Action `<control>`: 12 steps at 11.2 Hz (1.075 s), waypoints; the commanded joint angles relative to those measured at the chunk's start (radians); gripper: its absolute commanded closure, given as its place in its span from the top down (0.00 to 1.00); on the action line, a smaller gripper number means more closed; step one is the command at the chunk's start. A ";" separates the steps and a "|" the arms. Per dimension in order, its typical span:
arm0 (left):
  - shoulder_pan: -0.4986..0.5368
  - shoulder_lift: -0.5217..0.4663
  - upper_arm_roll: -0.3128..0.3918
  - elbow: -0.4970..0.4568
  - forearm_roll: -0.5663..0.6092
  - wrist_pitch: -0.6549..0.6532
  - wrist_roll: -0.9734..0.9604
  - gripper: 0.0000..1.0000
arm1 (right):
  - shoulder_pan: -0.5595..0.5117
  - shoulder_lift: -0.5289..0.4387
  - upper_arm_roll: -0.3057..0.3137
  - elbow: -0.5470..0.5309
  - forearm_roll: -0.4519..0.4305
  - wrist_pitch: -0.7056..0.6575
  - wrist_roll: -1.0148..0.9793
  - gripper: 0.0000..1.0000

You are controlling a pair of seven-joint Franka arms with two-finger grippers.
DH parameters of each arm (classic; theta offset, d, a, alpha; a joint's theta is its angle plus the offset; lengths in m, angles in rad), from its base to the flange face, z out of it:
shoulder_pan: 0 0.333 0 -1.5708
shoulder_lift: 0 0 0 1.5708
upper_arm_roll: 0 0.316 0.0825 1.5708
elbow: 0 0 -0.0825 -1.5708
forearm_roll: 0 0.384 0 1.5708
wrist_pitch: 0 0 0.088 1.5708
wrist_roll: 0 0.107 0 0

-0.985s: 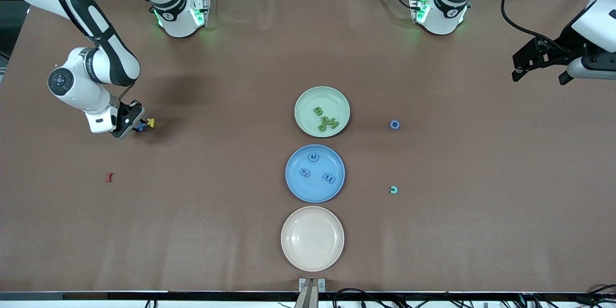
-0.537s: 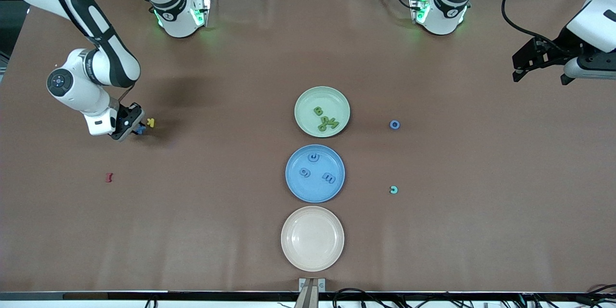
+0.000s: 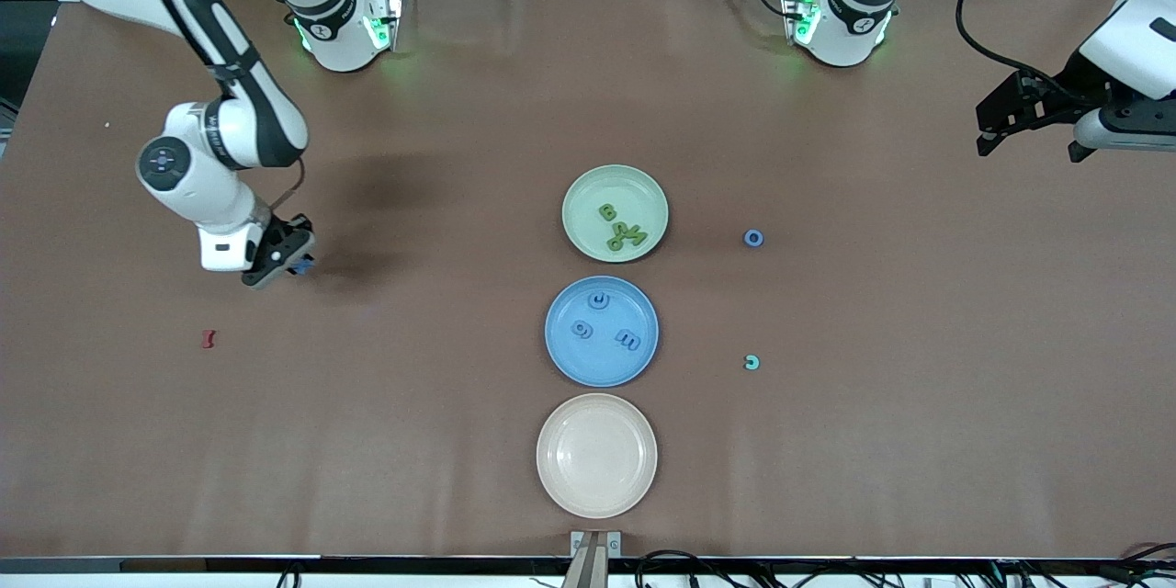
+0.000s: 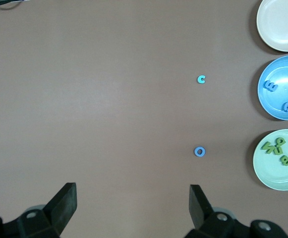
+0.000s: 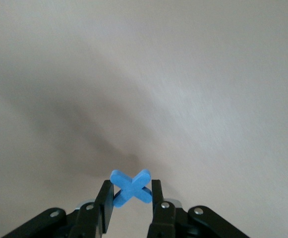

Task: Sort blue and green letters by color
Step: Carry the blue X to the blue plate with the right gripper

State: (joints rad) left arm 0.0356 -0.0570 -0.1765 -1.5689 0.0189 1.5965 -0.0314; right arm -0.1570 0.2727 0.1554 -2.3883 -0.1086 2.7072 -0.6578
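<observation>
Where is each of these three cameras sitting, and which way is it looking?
Front view: high across the table, facing both arms; right claw holds the blue x.
Left wrist view: on the waiting left arm, looking down past its open claw at the blue o and blue plate.
Right wrist view: down past its claw, shut on the blue x.
Front and left wrist views share the plates and the o.

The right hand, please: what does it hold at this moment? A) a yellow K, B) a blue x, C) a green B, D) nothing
B: in the right wrist view the right hand is shut on the blue x, which is pinched between its fingers above bare table.
</observation>
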 commanded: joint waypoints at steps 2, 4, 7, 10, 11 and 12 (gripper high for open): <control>0.009 -0.010 -0.001 0.000 -0.013 0.003 0.018 1.00 | 0.228 0.023 -0.002 0.114 0.006 -0.055 0.480 0.24; 0.007 -0.010 -0.001 0.001 -0.013 0.002 0.015 1.00 | 0.348 0.075 -0.002 0.237 0.006 -0.121 0.672 0.24; 0.009 -0.007 0.002 0.006 -0.033 0.003 0.005 1.00 | 0.499 0.201 -0.002 0.450 0.006 -0.145 0.939 0.25; 0.007 -0.009 0.002 0.006 -0.034 0.003 0.005 1.00 | 0.600 0.348 -0.002 0.677 0.007 -0.142 1.147 0.25; 0.007 -0.009 0.002 0.006 -0.034 0.003 0.005 1.00 | 0.619 0.382 -0.002 0.731 0.007 -0.133 1.187 0.25; 0.007 -0.009 0.002 0.006 -0.034 0.003 0.005 1.00 | 0.634 0.410 -0.002 0.777 0.006 -0.129 1.210 0.25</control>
State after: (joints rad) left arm 0.0366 -0.0575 -0.1739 -1.5659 0.0068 1.5976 -0.0315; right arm 0.4439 0.5774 0.1588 -1.7723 -0.1053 2.5829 0.4761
